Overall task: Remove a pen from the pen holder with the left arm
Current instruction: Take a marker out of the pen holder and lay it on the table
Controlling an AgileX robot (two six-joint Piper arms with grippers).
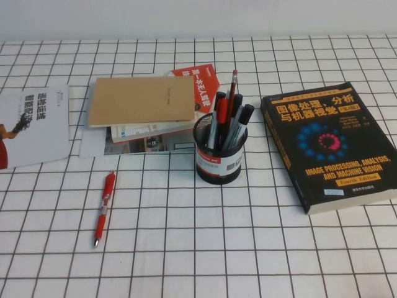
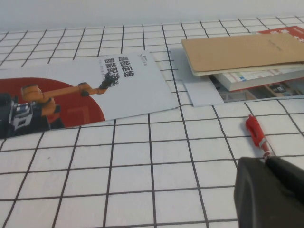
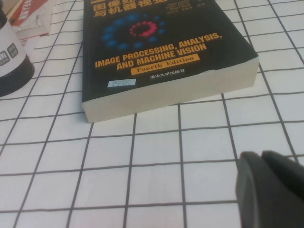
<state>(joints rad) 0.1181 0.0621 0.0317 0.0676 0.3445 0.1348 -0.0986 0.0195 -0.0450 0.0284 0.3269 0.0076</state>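
A black mesh pen holder [image 1: 219, 158] stands mid-table with several pens [image 1: 231, 108] upright in it, red and black. One red pen [image 1: 104, 208] lies flat on the checked cloth to the holder's front left. Neither arm shows in the high view. The left wrist view has my left gripper [image 2: 265, 161] shut and empty, low over the cloth, with the lying red pen [image 2: 256, 133] just beyond its tips. My right gripper [image 3: 261, 156] is shut with nothing in it, hovering over the cloth in front of the black book; the holder's base [image 3: 12, 61] is off to one side.
A thick black textbook [image 1: 332, 146] lies right of the holder. A brown notebook [image 1: 142, 102] tops a stack of books and papers behind the lying pen. A brochure with a robot arm picture [image 1: 31, 124] lies at the far left.
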